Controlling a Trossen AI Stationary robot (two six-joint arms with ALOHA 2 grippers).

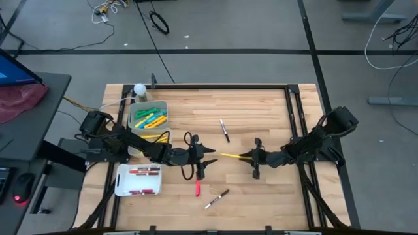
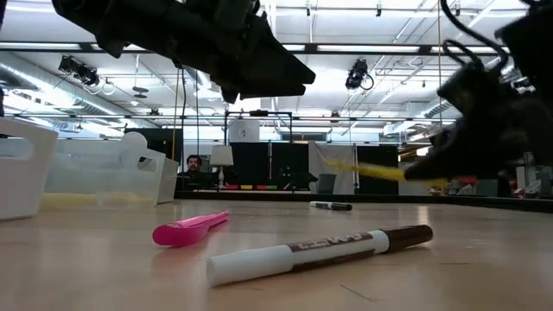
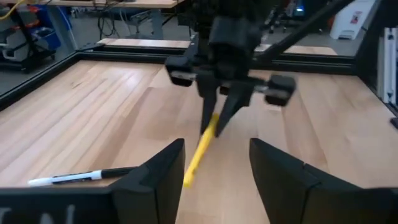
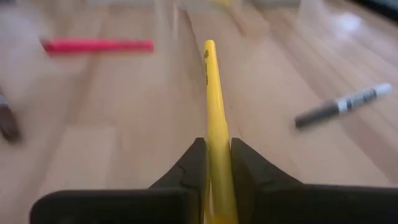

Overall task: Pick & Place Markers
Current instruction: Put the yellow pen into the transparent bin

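Right end effector (image 4: 217,163) clamped on yellow marker (image 4: 213,112), mid-counter (image 1: 261,111).
I see left end effector (image 3: 214,171) part open, facing it (empty); red marker (image 1: 197,188) just beside.

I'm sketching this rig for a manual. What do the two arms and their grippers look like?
Both arms are dark, nearly black, slim and jointed. The left gripper and right gripper look alike, each with two dark, wedge-shaped fingers tapering to a tip. Seen from the left wrist, the right gripper's blocky black body carries a crossbar with grey ends. Thin black cables loop beside the left wrist. No markings are legible.
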